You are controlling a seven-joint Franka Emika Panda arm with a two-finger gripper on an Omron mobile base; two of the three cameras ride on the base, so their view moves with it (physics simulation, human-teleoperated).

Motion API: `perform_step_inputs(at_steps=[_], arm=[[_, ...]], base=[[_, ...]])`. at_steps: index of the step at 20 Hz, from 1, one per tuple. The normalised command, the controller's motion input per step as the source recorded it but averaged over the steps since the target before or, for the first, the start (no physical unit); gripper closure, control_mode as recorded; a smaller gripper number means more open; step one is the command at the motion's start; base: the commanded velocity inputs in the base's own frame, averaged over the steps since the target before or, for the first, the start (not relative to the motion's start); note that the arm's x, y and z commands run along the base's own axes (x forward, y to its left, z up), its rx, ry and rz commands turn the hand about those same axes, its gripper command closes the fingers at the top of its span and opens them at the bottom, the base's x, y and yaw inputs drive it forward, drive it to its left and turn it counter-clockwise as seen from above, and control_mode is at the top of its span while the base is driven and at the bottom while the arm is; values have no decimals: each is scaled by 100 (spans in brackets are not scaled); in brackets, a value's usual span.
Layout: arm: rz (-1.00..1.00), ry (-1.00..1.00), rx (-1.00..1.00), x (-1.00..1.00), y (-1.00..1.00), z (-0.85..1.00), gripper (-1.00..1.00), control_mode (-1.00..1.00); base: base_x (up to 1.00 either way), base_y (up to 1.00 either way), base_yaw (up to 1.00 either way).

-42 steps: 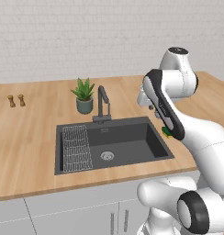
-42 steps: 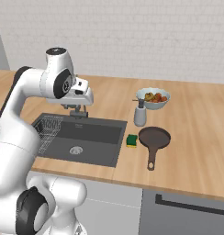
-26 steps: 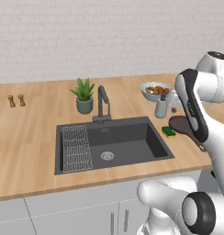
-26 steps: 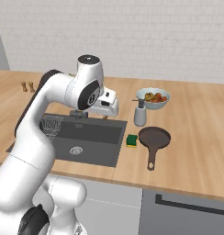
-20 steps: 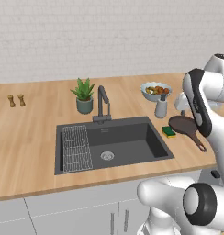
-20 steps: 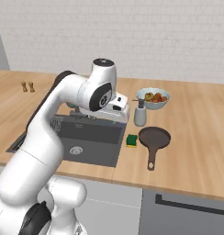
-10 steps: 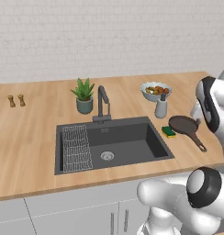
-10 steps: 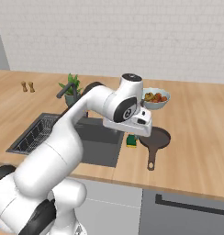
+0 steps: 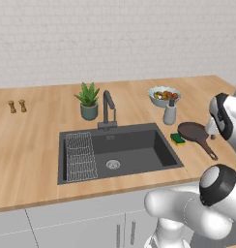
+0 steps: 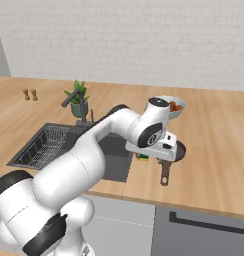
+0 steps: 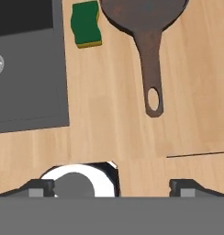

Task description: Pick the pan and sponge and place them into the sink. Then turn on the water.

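Pale wood surface [image 9: 37,145] runs along a white brick wall, with the sink [image 9: 139,150] recessed in it. To the sink's right lies the sponge [image 11: 87,25], just beside the pan [image 11: 143,18], whose handle points at the front edge. Above the handle hangs the end effector [image 11: 116,186], fingers spread wide, holding nothing.

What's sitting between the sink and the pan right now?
The sponge lies on the counter between the sink and the pan, seen in the left base view.
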Motion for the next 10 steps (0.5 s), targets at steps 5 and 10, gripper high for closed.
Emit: perform_step_inputs(at_steps=[5,10], arm=[[0,0,0,29,-26,-48,-100,-100],[0,1,0,37,-12,-42,-100,-100]], base=[[0,0,0],[0,0,0]])
